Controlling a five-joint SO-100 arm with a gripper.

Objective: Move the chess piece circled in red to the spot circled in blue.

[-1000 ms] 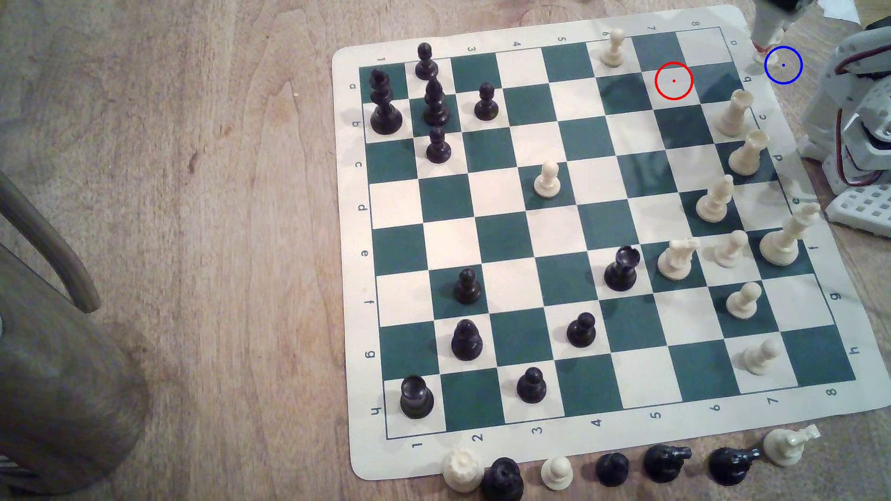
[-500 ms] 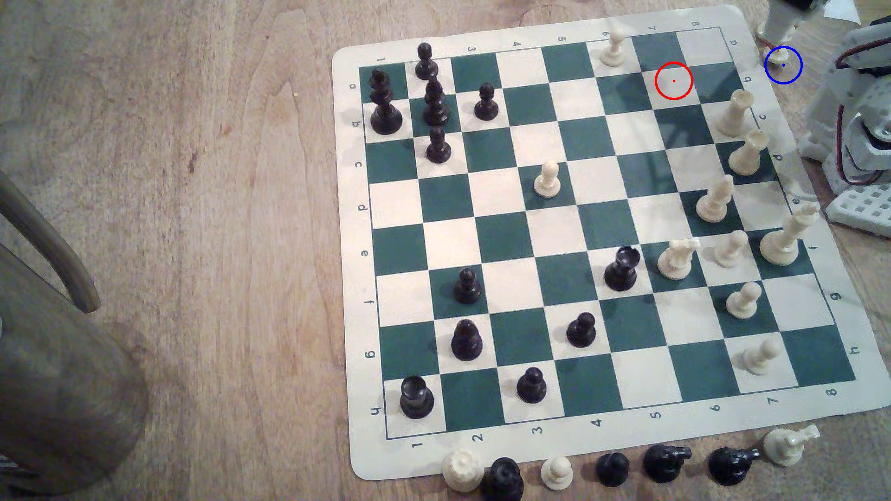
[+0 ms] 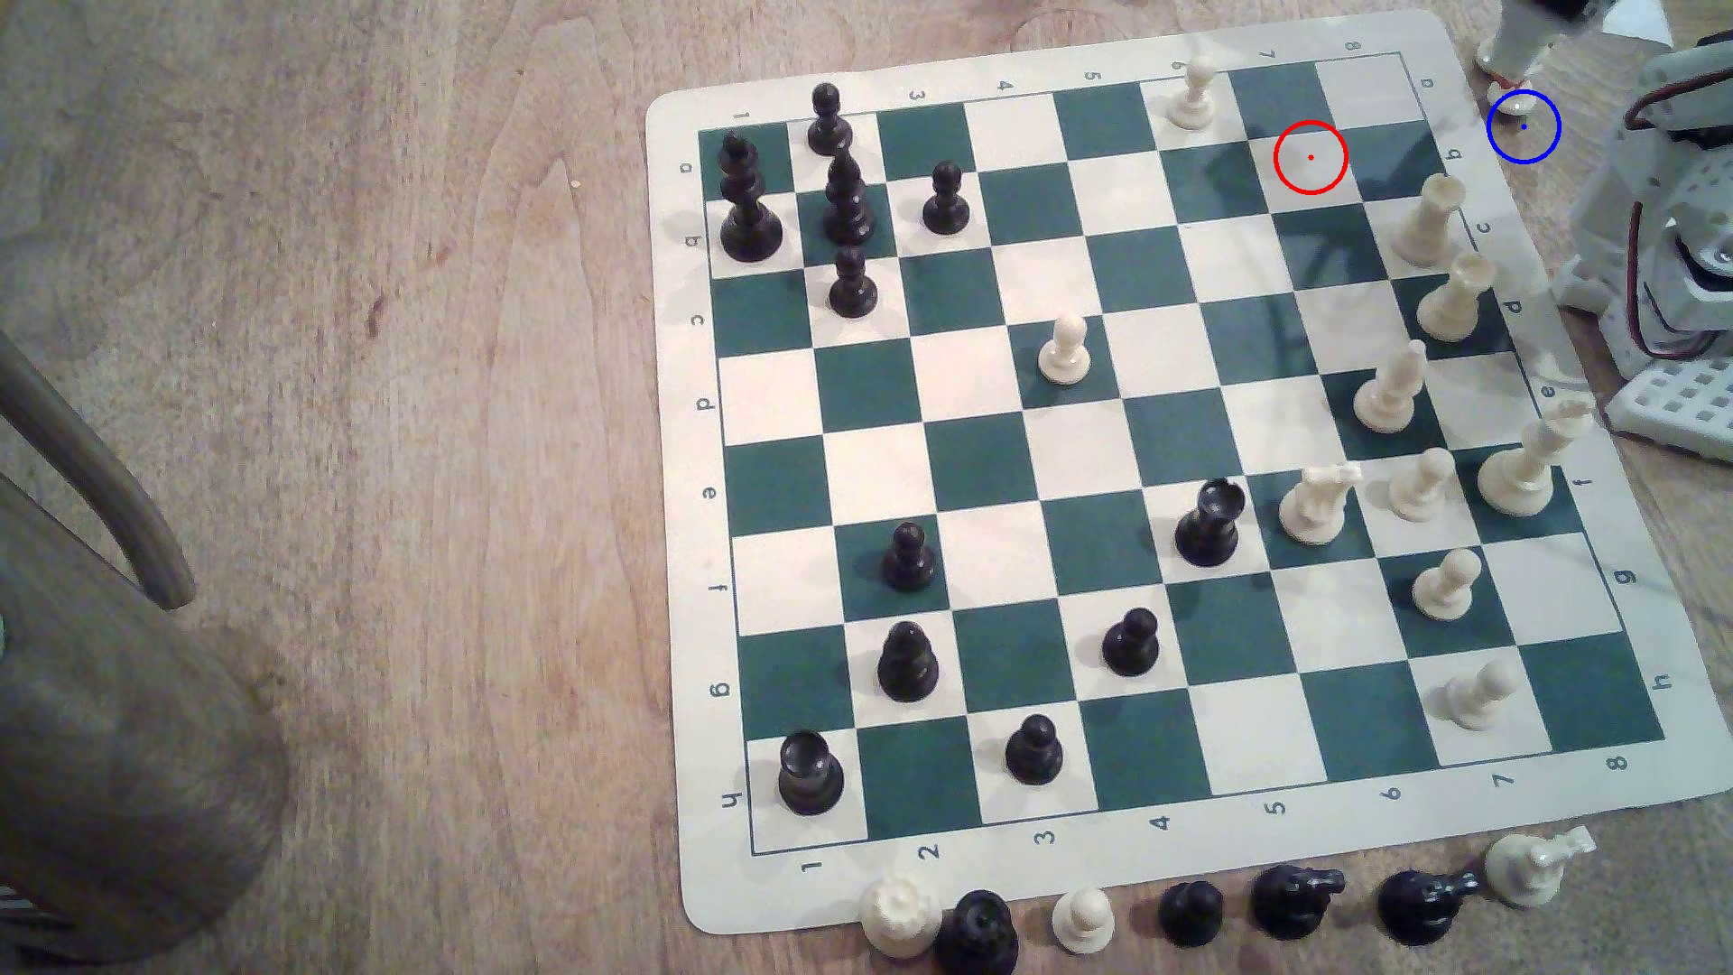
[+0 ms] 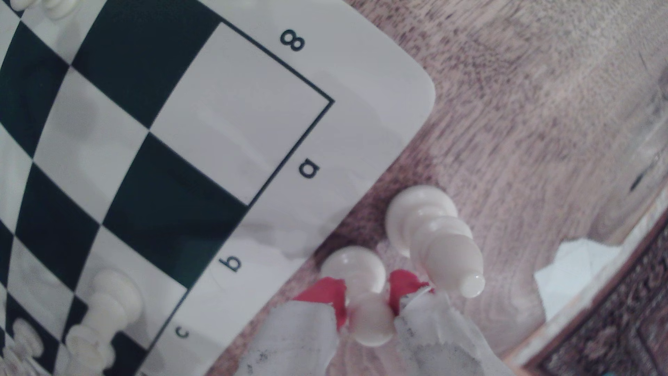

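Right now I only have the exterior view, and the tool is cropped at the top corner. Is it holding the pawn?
Observer: Yes. In the wrist view the tool is shut on the pawn, with a red pad on either side of its neck.
Operator: Anything close by?
Observer: A taller cream piece stands on the wood right beside the pawn.
Operator: Is the pawn's base over the mat?
Observer: No. It is over wood, just past the mat edge near the "b" label. I cannot tell whether it is touching down.
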